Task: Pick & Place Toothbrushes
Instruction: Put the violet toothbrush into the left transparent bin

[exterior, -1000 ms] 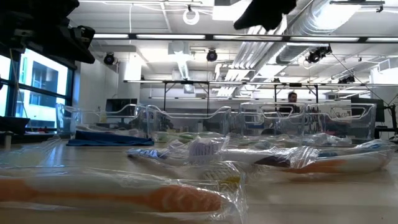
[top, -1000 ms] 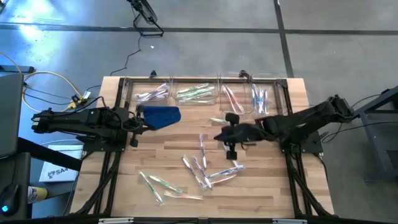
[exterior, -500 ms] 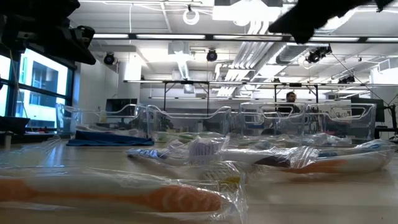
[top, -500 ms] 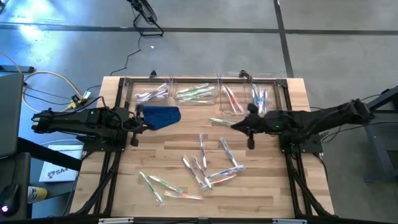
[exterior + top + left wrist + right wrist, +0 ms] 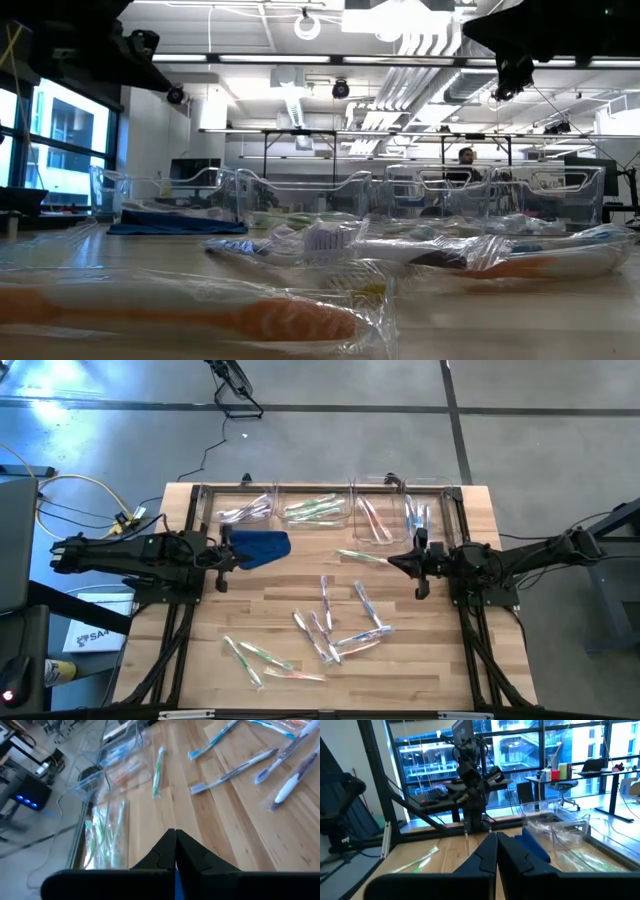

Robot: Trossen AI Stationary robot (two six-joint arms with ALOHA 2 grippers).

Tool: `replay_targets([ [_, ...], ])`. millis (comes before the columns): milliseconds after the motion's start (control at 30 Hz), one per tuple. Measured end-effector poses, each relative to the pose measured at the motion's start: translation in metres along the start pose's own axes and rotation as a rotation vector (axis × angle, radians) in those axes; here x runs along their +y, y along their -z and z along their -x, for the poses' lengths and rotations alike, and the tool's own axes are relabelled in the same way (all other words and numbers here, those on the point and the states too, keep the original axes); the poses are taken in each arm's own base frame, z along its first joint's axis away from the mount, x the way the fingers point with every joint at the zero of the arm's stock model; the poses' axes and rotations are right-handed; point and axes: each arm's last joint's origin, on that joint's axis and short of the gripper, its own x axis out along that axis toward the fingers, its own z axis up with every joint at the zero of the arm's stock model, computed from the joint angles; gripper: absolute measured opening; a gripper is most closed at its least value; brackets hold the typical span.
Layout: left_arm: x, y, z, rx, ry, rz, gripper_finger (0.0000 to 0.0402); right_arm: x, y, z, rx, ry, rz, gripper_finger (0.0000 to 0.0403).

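Note:
Several wrapped toothbrushes [image 5: 330, 625] lie flat and scattered on the wooden table's middle and near part; one with an orange handle [image 5: 270, 318] lies closest in the low view. A green one [image 5: 360, 556] lies alone farther back. More toothbrushes lie in clear bins [image 5: 318, 510] along the far edge. My left gripper [image 5: 236, 557] is shut and hangs over the left end of a blue cloth [image 5: 264, 545]. My right gripper [image 5: 392, 563] is shut, about level, above the table's right part beside the green toothbrush, holding nothing.
The clear bins stand side by side along the far edge: whitish brushes [image 5: 245, 512], green [image 5: 315, 510], pink [image 5: 372, 518], blue [image 5: 418, 518]. The arms' black frames [image 5: 170, 620] run along the table's left and right sides. A person [image 5: 470, 157] shows far behind the table.
My right gripper has drawn back from over the table's middle toward the right edge, tipping up from a downward slant to about level, and has stayed shut and empty. The toothbrushes and the cloth have kept their places.

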Motion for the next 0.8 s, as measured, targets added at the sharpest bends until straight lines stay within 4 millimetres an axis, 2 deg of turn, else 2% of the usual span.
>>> replay_targets([
  [467, -0.004, 0.000, -0.021, 0.081, 0.040, 0.008, 0.0001, 0.002, 0.002, -0.002, 0.022, -0.057, 0.003, 0.0002],
  [800, -0.003, -0.010, -0.037, 0.027, 0.014, 0.013, 0.0001, 0.002, 0.002, -0.002, 0.022, -0.058, 0.011, 0.0002],
])
